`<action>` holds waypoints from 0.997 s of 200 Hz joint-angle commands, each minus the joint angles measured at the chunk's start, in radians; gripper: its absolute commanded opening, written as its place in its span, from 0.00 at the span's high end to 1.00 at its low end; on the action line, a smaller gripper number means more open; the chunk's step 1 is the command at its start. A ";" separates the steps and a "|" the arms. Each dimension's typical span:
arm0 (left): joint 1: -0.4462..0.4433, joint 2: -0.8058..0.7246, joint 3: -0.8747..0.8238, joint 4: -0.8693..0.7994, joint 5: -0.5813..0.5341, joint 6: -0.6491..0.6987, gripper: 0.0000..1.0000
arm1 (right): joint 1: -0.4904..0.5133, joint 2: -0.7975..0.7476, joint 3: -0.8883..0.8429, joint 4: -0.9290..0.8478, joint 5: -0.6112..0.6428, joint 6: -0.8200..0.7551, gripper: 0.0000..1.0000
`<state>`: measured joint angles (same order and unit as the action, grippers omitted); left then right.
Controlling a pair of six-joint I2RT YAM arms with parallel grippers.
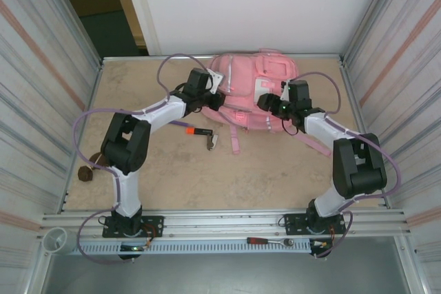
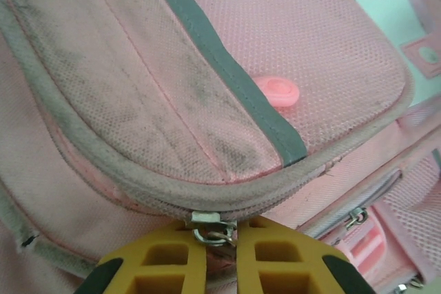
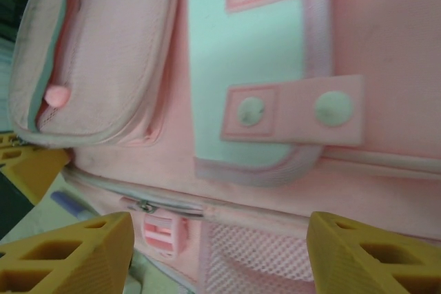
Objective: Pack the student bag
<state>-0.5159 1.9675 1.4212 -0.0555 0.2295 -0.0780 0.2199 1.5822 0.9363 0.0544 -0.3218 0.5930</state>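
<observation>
The student bag [image 1: 248,94], a large pink backpack, lies flat at the back of the table. My left gripper [image 1: 219,101] is at its left side. In the left wrist view the yellow fingers [image 2: 172,259] are shut on the metal zipper pull [image 2: 215,233] of a grubby front pocket [image 2: 207,67] with a grey strip. My right gripper [image 1: 265,101] is over the bag's middle. In the right wrist view it [image 3: 220,235] stands open, wide apart, above a zip [image 3: 158,206], a pink buckle [image 3: 164,232] and a mesh pocket [image 3: 255,253], holding nothing.
An orange-and-black tool [image 1: 200,131] lies on the table just in front of the bag, beside a loose pink strap [image 1: 235,139]. A brown lump [image 1: 86,173] sits at the left edge. A red-handled tool [image 1: 269,242] rests on the front rail. Corrugated walls close both sides.
</observation>
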 commanded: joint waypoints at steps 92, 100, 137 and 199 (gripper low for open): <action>-0.008 0.011 0.009 -0.018 0.016 -0.006 1.00 | 0.074 0.217 0.252 0.002 0.018 0.140 0.41; -0.012 0.013 0.011 -0.021 0.013 -0.002 1.00 | 0.075 0.237 0.269 0.009 0.003 0.145 0.42; -0.019 0.022 0.019 -0.035 -0.005 0.013 1.00 | 0.089 0.311 0.349 -0.013 -0.019 0.146 0.50; -0.051 0.042 0.058 -0.133 -0.234 0.073 0.94 | 0.094 0.326 0.371 -0.004 -0.034 0.156 0.93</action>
<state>-0.5430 1.9823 1.4239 -0.0948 0.1345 -0.0605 0.3019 1.9121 1.2831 0.0509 -0.3321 0.7444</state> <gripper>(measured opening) 0.129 0.127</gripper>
